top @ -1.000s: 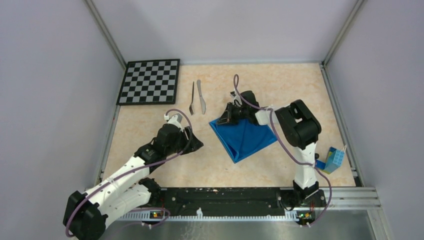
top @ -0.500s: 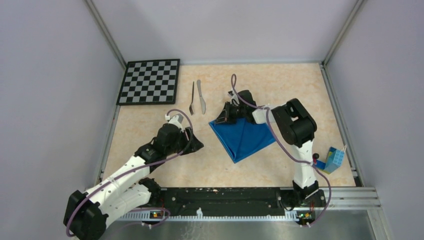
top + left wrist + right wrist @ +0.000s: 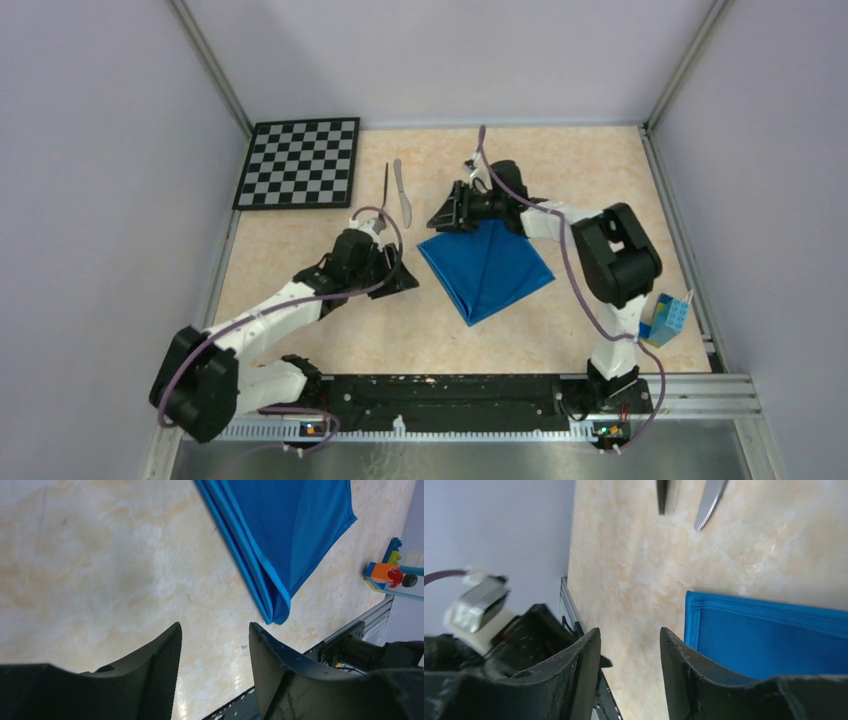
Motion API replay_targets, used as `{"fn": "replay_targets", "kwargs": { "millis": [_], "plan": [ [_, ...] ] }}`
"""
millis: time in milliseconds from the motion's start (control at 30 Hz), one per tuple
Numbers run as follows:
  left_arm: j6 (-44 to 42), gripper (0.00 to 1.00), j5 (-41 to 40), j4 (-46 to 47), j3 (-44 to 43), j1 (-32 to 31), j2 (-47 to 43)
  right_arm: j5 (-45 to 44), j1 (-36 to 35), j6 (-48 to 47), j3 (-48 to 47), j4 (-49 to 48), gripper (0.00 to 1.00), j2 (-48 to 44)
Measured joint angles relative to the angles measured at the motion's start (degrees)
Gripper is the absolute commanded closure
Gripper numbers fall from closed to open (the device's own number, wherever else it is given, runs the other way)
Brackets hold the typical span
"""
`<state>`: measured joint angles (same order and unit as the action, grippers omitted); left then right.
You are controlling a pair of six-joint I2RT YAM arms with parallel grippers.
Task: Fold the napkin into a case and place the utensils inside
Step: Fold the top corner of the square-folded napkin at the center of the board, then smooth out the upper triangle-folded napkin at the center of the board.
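The bright blue napkin (image 3: pixel 487 268) lies flat mid-table, folded in layers into a wide kite shape; its doubled edge shows in the left wrist view (image 3: pixel 285 525). The dark fork (image 3: pixel 386 185) and the pale knife (image 3: pixel 401 190) lie side by side behind its left corner, and their tips show in the right wrist view (image 3: pixel 663 495) (image 3: pixel 710 502). My right gripper (image 3: pixel 441 217) hovers open just beyond the napkin's far-left corner (image 3: pixel 769 640), with nothing between its fingers. My left gripper (image 3: pixel 405 281) is open and empty, low over bare table beside the napkin's left edge.
A black-and-white checkerboard (image 3: pixel 300 163) lies at the back left. A small toy of coloured blocks (image 3: pixel 667 320) stands near the right rail (image 3: pixel 680 240). Metal rails and grey walls close in the table.
My right gripper has opened, let go of the napkin's far-left corner and drawn back from it. My left arm has reached forward and right, closer to the napkin's left edge.
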<state>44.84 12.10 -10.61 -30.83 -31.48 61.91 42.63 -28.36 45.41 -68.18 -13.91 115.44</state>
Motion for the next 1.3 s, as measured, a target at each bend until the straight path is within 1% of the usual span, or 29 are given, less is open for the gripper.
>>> {"fn": "replay_targets", "kwargs": {
  "millis": [67,133,200,267,333,400,467,667,867,1133,1300],
  "plan": [
    [-0.4,0.59,1.4,1.4,-3.6,0.3,6.1,1.0,2.3,-0.6,1.2,0.1,0.59,-4.7],
    [-0.9,0.72,2.9,3.0,-8.0,0.6,12.5,1.9,5.8,-1.4,2.7,-0.3,0.69,-9.0],
    [-1.8,0.82,5.1,4.5,-13.7,1.0,19.4,2.7,9.5,-2.1,3.7,-1.2,0.79,-10.8],
    [-2.4,0.89,6.6,5.5,-19.1,1.3,25.4,3.0,12.7,-2.3,4.8,-2.4,0.83,-10.3],
    [-3.2,0.94,7.6,6.5,-24.5,1.6,31.1,3.3,14.6,-2.3,5.8,-3.0,0.83,-8.9],
    [-4.1,0.96,8.3,7.5,-28.8,2.0,35.9,3.7,15.6,-2.1,6.0,-3.5,0.83,-6.1],
    [-4.7,0.98,8.9,8.3,-31.2,2.7,39.8,4.1,15.8,-2.0,6.0,-3.5,0.83,-3.0],
    [-6.5,1.00,10.4,8.8,-31.7,5.8,45.6,4.7,15.7,-1.9,5.7,-3.2,0.83,1.4],
    [-7.4,1.00,10.8,9.4,-31.7,6.8,47.0,4.7,15.7,-1.9,5.1,-3.8,0.83,1.6],
    [-7.9,1.00,9.9,9.6,-31.2,6.6,47.9,3.5,15.8,-3.3,4.2,-2.7,0.75,1.6],
    [-7.9,1.00,9.7,11.6,-29.2,6.6,46.9,2.9,15.8,-3.8,2.9,-2.4,0.75,2.0]
  ]
}}
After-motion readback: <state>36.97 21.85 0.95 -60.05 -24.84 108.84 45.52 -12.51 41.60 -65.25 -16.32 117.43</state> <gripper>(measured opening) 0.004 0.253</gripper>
